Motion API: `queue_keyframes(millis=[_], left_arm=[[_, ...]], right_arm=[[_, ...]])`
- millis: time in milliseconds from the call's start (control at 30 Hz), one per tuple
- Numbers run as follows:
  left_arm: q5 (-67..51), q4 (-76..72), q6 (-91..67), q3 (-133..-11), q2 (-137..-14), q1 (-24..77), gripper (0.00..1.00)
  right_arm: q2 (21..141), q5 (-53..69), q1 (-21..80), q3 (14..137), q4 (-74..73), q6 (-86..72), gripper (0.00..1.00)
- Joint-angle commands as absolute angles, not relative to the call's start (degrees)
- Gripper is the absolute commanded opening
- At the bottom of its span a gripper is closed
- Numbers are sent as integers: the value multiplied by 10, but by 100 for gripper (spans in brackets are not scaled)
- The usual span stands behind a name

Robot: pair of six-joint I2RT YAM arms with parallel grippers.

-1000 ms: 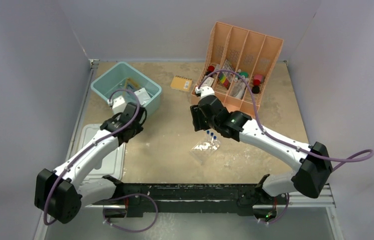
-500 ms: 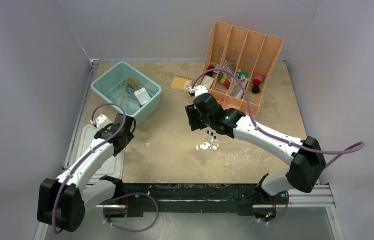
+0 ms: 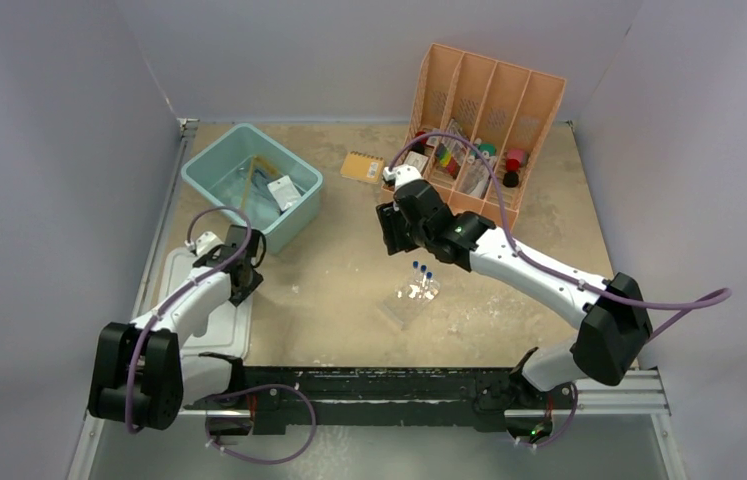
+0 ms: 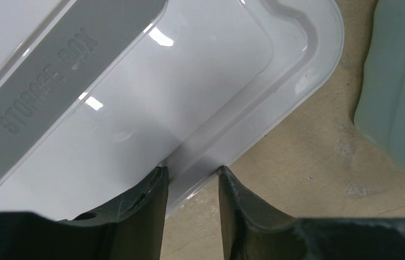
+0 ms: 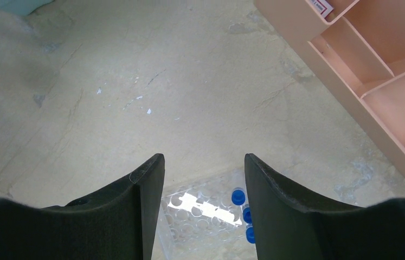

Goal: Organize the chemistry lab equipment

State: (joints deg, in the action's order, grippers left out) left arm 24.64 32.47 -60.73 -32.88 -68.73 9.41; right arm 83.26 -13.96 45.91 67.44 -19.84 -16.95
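Note:
A clear plastic tube rack (image 3: 417, 292) stands mid-table with three blue-capped test tubes (image 3: 419, 268) in it. My right gripper (image 3: 389, 238) hangs open and empty just behind it. In the right wrist view the rack (image 5: 200, 216) and tubes (image 5: 238, 196) show low between the spread fingers of the right gripper (image 5: 204, 162). My left gripper (image 3: 245, 285) is low at the right edge of a white storage-box lid (image 3: 199, 320). In the left wrist view the left gripper (image 4: 192, 170) is open and straddles the rim of the lid (image 4: 276, 92). A small clear bag (image 3: 284, 190) lies in the teal bin (image 3: 211, 160). I cannot pick out goggles or tongs.
The peach divider (image 3: 479, 110) with bottles and colourful items stands at the back right and shows in the right wrist view (image 5: 362, 54). An orange notepad (image 3: 361, 166) lies beside it. The teal bin's wall is close on the right in the left wrist view (image 4: 400, 81).
My left gripper has moved from beside the teal bin toward the front and down to the edge of the white lid. My right gripper has shifted only slightly above the rack.

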Motion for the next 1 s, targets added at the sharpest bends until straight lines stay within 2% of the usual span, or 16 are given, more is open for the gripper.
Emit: queue_keyframes(millis=[0, 200, 400, 567, 700, 967], left_arm=[[195, 262, -596, -327, -717, 92, 29], [213, 263, -599, -349, -724, 87, 5], [214, 262, -613, -355, -722, 51, 0], [173, 266, -586, -369, -727, 46, 18], [146, 300, -568, -369, -677, 50, 31], [151, 326, -589, -337, -644, 91, 43]], right_arm=[[822, -137, 448, 686, -174, -154, 58], [819, -134, 441, 685, -172, -150, 58], [812, -137, 439, 682, -173, -149, 58], [805, -140, 439, 676, -175, -150, 58], [801, -141, 438, 669, -173, -154, 58], [798, -134, 438, 657, -165, -161, 58]])
